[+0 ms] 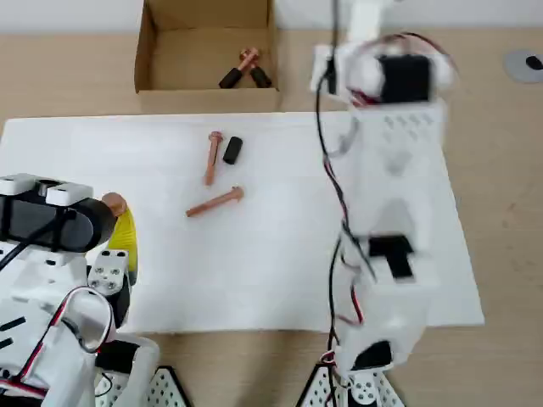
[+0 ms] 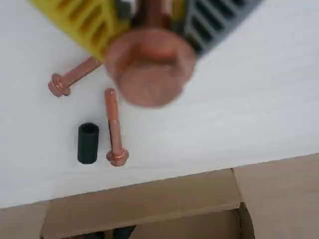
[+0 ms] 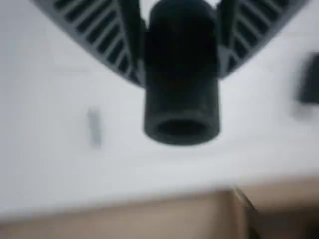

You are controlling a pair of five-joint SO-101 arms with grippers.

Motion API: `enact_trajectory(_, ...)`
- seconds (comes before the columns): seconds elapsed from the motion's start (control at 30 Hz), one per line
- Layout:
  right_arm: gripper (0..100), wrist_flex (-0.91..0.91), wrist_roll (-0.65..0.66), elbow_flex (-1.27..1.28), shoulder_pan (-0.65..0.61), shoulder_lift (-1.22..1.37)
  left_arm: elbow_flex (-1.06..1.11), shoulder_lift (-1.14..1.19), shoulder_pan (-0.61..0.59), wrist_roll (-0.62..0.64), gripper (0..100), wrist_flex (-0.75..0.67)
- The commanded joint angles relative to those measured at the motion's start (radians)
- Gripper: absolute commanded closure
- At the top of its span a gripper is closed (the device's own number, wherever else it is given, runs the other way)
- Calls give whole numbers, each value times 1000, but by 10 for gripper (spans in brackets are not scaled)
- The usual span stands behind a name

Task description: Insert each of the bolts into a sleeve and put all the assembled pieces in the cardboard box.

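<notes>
1. Bolt (image 2: 149,67) was clamped in the left hand (image 2: 149,20), head outward, well apart from the cardboard box (image 1: 208,100).
2. Sleeve (image 3: 182,99) was gripped in the right hand (image 3: 182,30), bore open; not yet mated with that bolt.
3. Loose bolt (image 1: 212,158) and spare sleeve (image 1: 232,150) lay side by side near the box front, second loose bolt (image 1: 215,202) just beyond them, all on the white sheet (image 1: 280,254).
4. Inside the box: apparently two assembled pieces (image 1: 246,69).
5. Judged partway: two boxed, one pair in hand, three loose parts waiting.
</notes>
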Motion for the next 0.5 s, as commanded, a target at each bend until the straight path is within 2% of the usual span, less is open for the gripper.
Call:
enact_trajectory(0.0, 988, 15, 11, -4, -21, -334, -37, -2, -12, 5, 996, -71)
enact_trajectory(0.2, 988, 11, 126, 337, -53, -739, -37, 5, -6, 5, 996, -198)
enact_trajectory(0.47, 988, -51, 135, 888, -53, -1210, 64, 7, -5, 6, 996, -393)
